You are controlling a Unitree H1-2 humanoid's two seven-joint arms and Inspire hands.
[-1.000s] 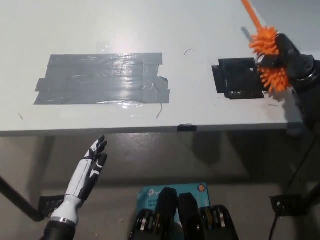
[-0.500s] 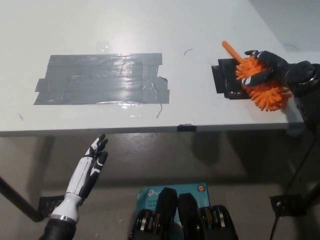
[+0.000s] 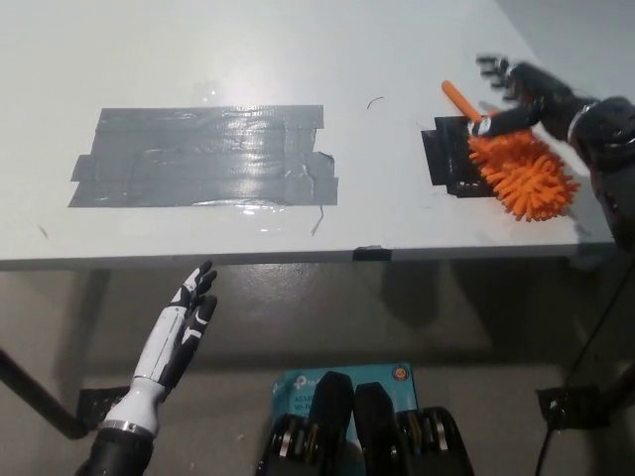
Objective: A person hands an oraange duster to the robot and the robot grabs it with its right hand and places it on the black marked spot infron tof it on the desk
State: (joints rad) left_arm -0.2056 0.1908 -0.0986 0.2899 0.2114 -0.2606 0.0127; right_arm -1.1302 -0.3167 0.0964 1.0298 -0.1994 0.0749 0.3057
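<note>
Orange duster (image 3: 521, 175) lies on the surface (image 3: 298, 59), its bristly head partly over the black marked spot (image 3: 451, 159) and spilling off its right edge, handle pointing up-left. The black right robot hand (image 3: 521, 94) hovers just above it, fingers spread, holding nothing. The white left robot hand (image 3: 179, 337) hangs open below the surface edge.

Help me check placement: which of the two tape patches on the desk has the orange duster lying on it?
The small black patch at the desk's right, beside the right hand. The orange duster lies partly on it; the big grey patch on the left is bare.
</note>
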